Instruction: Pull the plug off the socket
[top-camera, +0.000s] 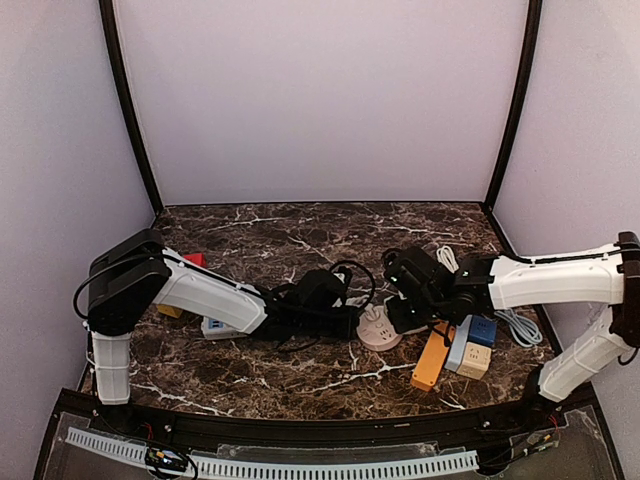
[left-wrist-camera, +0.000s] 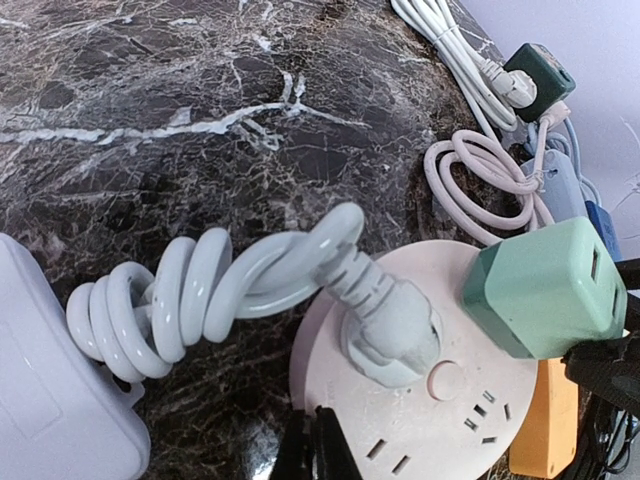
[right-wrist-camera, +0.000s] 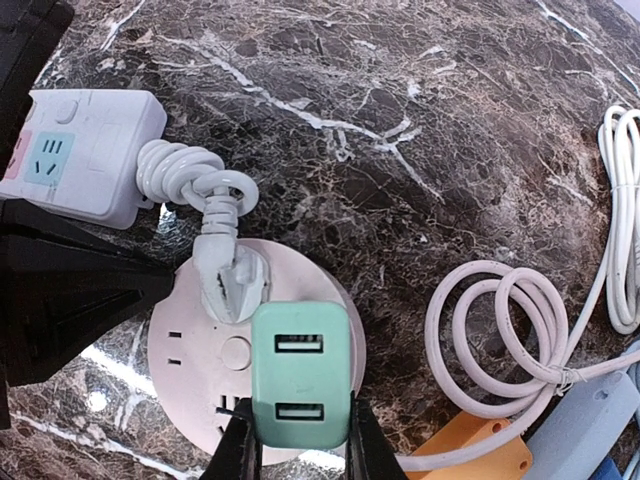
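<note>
**Right fingers (right-wrist-camera: 240, 450) grip the green plug (right-wrist-camera: 300, 375) on the round socket (right-wrist-camera: 200, 350); the pull itself is not yet evident.**

From above, the round socket lies on the worktop (top-camera: 300, 235) between the two arms, with the left fingers (top-camera: 345, 322) at its left edge and the right fingers over its right side. The left wrist view shows the green plug at the socket's right rim, just beside a seated white plug (left-wrist-camera: 390, 325). The left fingers show only as a dark tip at the socket's near edge, so I cannot tell whether they are wide or closed. In the right wrist view the right fingers press both flanks of the green plug, which overlaps the socket face. I judge the grasp made and the extraction still to do; I cannot tell whether the pins have begun to lift.
</note>
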